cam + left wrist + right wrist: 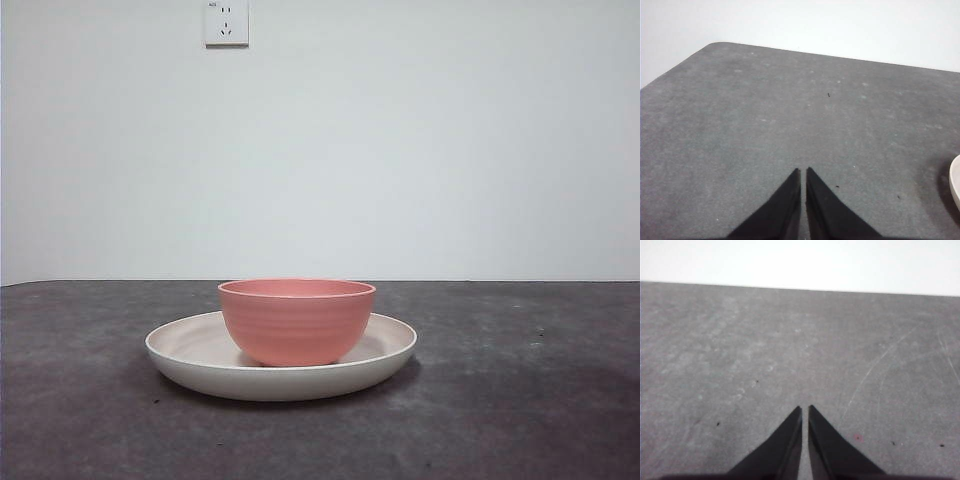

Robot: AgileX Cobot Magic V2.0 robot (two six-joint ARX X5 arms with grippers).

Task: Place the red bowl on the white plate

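The red bowl [297, 320] stands upright inside the white plate [190, 352] at the middle of the dark table in the front view. A sliver of the plate's rim [955, 182] shows at the edge of the left wrist view. My left gripper [803, 172] is shut and empty over bare table, apart from the plate. My right gripper [805, 410] is shut and empty over bare table; neither bowl nor plate shows in its view. Neither arm shows in the front view.
The dark grey table [520, 400] runs to a white wall behind. A wall socket [226, 22] sits high on the wall. The table's rounded far corner [720, 46] shows in the left wrist view.
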